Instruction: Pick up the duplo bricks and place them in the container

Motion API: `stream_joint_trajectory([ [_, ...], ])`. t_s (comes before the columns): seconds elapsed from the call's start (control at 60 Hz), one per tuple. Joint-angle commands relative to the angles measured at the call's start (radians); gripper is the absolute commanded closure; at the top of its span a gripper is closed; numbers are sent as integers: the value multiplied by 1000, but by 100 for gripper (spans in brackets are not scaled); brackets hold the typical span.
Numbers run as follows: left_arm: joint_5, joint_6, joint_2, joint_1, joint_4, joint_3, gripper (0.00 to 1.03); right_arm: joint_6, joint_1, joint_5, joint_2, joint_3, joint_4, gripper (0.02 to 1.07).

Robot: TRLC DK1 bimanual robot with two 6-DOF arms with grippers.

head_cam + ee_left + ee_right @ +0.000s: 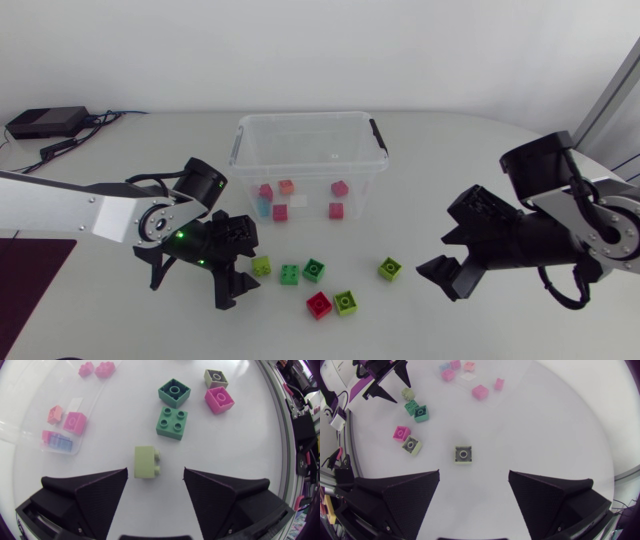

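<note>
A clear container [352,126] with black handles stands at the middle back, holding several pink, orange and blue bricks [74,422]. Loose bricks lie in front of it: a lime brick [261,265], two green ones [289,274] [314,269], a red one [319,305] and two more lime ones [345,302] [389,268]. My left gripper [245,265] is open, with the lime brick [146,462] lying on its side just ahead between the fingertips, touched by neither. My right gripper [440,255] is open and empty, and a lime brick [462,454] lies ahead of it.
A black box [45,122] with cables sits at the back left corner. A dark mat [30,275] lies at the left front edge. In the left wrist view the green bricks [172,423] [174,393] lie just beyond the lime one.
</note>
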Motion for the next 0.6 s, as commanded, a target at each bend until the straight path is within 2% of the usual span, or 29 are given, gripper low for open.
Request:
stream_joint_trajectory([
  [0.0,11,31,31,-7,7,36,37,-20,23,5,47,24,27,7],
  [0.067,11,31,50,-10,8,47,40,-17,50,15,82,23,53,7],
  [0.117,11,33,56,-10,13,52,47,-12,68,21,105,23,63,7],
  [0.25,11,34,81,-12,16,64,50,-3,120,58,160,17,106,8],
  [0.267,12,39,90,-12,16,69,57,0,125,62,166,17,113,8],
  [0.367,26,47,107,-13,16,75,74,11,148,76,194,18,133,8],
  [0.583,32,50,99,-27,14,59,79,28,166,88,272,33,182,13],
])
